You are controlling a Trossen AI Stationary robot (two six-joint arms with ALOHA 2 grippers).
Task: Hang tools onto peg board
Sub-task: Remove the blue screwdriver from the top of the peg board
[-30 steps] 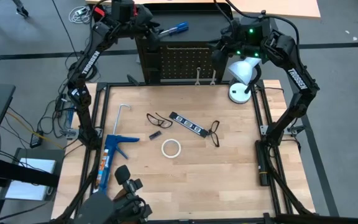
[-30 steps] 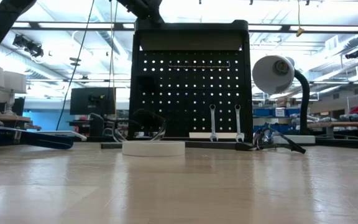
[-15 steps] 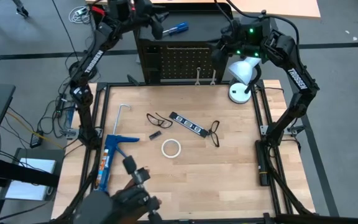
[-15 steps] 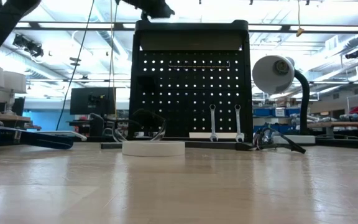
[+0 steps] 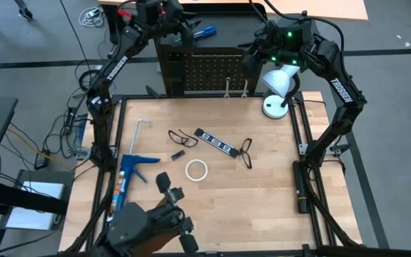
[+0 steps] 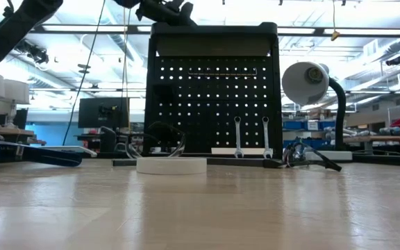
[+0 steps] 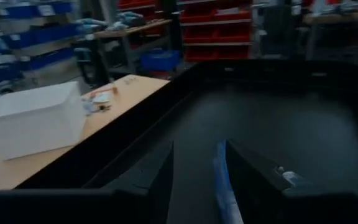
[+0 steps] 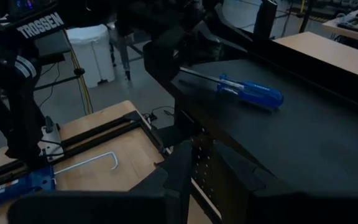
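1. The left hand [image 5: 184, 30] is up behind the peg board [image 5: 205, 71], at about 12 o'clock in the high view. Its fingers are part open near the blue-handled screwdriver [image 8: 248, 91], which lies across the dark top of the board's frame.
2. The left wrist view shows the blue handle between the two dark fingers [image 7: 253, 177]. Once gripped, the tool could likely be lifted over to the board's front.
3. The right hand [image 5: 252, 57] waits near the board's top corner, toward 1 o'clock, beside the white desk lamp [image 5: 278, 89]. Its fingers are slightly apart.
4. Two silver wrenches [image 6: 251, 135] already hang low on the board.
5. On the wooden surface [image 5: 262, 207] near centre lie the white tape ring [image 5: 196, 170], the black strip with white marks [image 5: 215, 143] and two pairs of black-framed glasses, not yet hung.
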